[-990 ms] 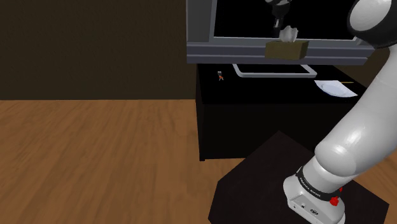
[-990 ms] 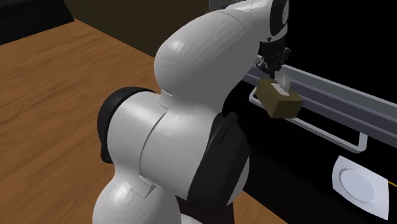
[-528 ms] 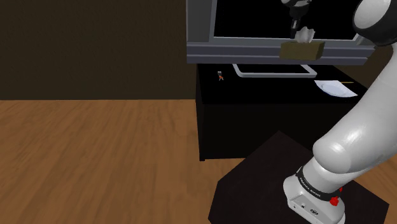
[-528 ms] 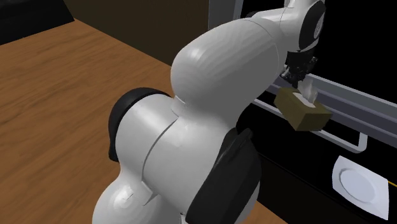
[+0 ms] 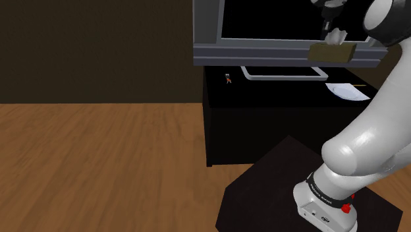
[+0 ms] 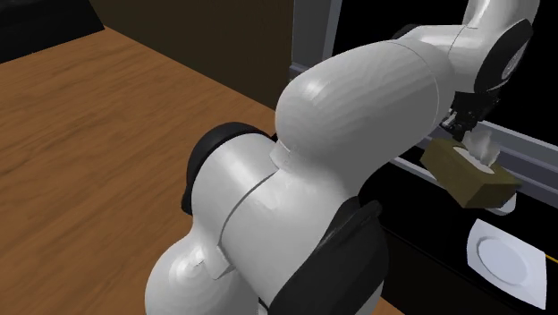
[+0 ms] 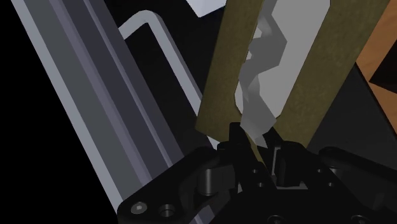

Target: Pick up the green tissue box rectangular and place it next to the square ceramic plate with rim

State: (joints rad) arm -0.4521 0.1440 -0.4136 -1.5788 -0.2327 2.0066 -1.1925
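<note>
Held aloft: olive tissue box (image 5: 332, 53), white tissue clasped between fingers of gripper (image 7: 254, 143). Box suspended over black cabinet (image 5: 263, 125), near white square plate (image 6: 505, 259), not touching it.

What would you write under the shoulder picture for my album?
The black gripper holds an olive tissue box in the air, near a white square plate.

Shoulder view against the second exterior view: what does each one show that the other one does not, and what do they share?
The shoulder view adds the black stand, the arm's base, and a small red thing on the dark cabinet. The second exterior view adds the round well inside the plate and the top face of the olive tissue box. Both share that box hanging from the gripper, the white square plate, the grey frame and the wooden floor.
</note>
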